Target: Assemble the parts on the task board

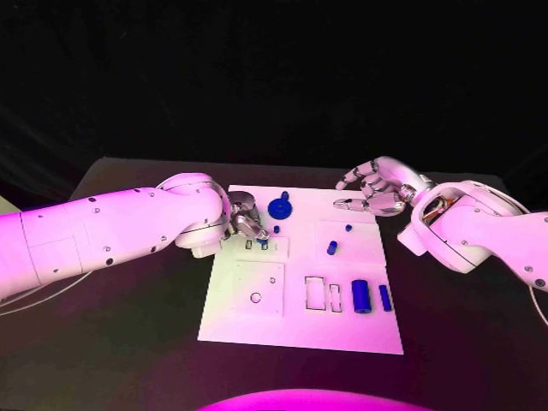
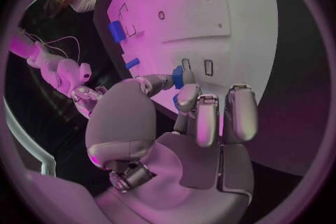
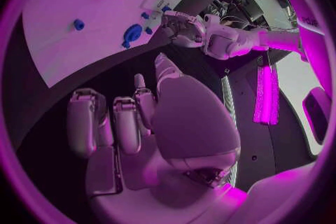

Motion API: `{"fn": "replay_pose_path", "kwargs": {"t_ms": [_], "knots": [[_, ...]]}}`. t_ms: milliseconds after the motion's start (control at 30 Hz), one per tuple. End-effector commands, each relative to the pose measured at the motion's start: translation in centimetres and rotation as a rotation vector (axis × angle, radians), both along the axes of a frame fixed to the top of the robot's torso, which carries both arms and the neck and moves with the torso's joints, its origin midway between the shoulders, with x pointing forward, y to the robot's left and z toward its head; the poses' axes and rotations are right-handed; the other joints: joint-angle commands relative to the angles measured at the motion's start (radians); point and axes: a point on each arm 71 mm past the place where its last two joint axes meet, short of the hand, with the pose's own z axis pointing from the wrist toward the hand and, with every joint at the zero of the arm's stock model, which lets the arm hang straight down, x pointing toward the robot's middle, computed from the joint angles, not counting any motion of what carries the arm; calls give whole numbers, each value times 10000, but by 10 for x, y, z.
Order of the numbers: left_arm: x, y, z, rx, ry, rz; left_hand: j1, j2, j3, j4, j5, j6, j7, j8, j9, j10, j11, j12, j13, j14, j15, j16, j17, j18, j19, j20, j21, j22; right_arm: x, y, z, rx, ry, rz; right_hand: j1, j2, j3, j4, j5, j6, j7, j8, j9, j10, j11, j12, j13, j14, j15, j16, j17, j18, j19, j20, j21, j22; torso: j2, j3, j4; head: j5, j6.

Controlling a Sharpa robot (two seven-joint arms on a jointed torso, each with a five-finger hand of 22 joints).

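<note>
The part (image 1: 265, 243) in hand is a small blue piece, pinched between the fingertips of the left hand (image 1: 246, 219) just over the two small slots (image 1: 249, 245) near the left edge of the board (image 1: 348, 334). In the left wrist view the same part (image 2: 178, 76) is seen held at the fingertips, just beside those slots (image 2: 196, 66). It is not yet seated in a slot. The coming move is judged to turn on this: the slot lies directly under the pinched part, so a short push down by the left hand is called for, with the part's long axis kept upright.

The right hand (image 1: 375, 190) is held above the board's far right corner, fingers curled loosely and apart, with nothing in it; it is well apart from the slots, so the left hand is the nearer.

Other blue parts lie on the board: a gear (image 1: 280, 208) at the far edge, a peg (image 1: 332, 247) in the middle, a cylinder (image 1: 360, 295) and a bar (image 1: 384, 297) near the right edge.
</note>
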Motion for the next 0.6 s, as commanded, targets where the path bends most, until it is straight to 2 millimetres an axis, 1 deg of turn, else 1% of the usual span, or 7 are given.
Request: {"fn": "replay_pose_path", "kwargs": {"t_ms": [33, 200, 267, 367, 600], "knots": [[0, 0, 0, 348, -926, 92, -72, -2, 1972, -2033, 61, 97, -18, 54, 5, 87, -25, 69, 22, 835, -87, -19, 1844, -143, 92, -2, 60, 143, -1, 1, 0, -77, -31, 164, -17, 106, 43, 29, 49, -68, 7, 66, -12, -62, 17, -68, 452, 720, 71, -63, 1318, 90, 97, 31, -32, 1437, 11, -12, -15, -2, -21], [-4, -1, -6, 398, -1033, 88, -76, -7, 1989, -2044, 92, 124, -28, 63, 13, 128, -35, 106, 69, 833, -97, -26, 1831, -158, 141, -12, 97, 206, -1, 1, 0, -61, -58, 168, -17, 106, 43, 29, 49, -68, 7, 66, -12, -62, 17, -68, 452, 720, 71, -63, 1318, 90, 97, 31, -32, 1437, 17, 0, -22, 18, -47], [-6, -1, -8, 377, -1057, 95, -79, -7, 1994, -2043, 99, 130, -30, 64, 14, 140, -37, 117, 83, 835, -99, -23, 1835, -162, 154, -14, 107, 224, -1, 1, 0, -57, -64, 169, -32, 109, 41, 26, 59, -74, 8, 70, -13, -74, 18, -78, 441, 722, 73, -61, 1326, 88, 101, 31, -25, 1442, 17, 0, -22, 18, -47], [-8, -2, -10, 341, -1078, 105, -84, -8, 2000, -2042, 108, 138, -34, 66, 16, 148, -40, 121, 87, 835, -102, -23, 1834, -167, 173, -17, 121, 249, -1, 1, 0, -53, -66, 173, -32, 109, 41, 26, 59, -74, 8, 70, -13, -74, 18, -78, 441, 722, 73, -61, 1326, 88, 101, 31, -25, 1442, 28, -9, -18, 11, -62], [-10, -2, -13, 266, -1170, 161, -104, -14, 2023, -2039, 137, 163, -44, 74, 24, 178, -50, 142, 111, 834, -112, -29, 1823, -178, 210, -27, 149, 297, -2, 1, 0, -50, -61, 186, -32, 109, 41, 26, 59, -74, 8, 70, -13, -74, 18, -78, 441, 722, 73, -61, 1326, 88, 101, 31, -25, 1442, 24, -4, -19, 10, -91]]}}
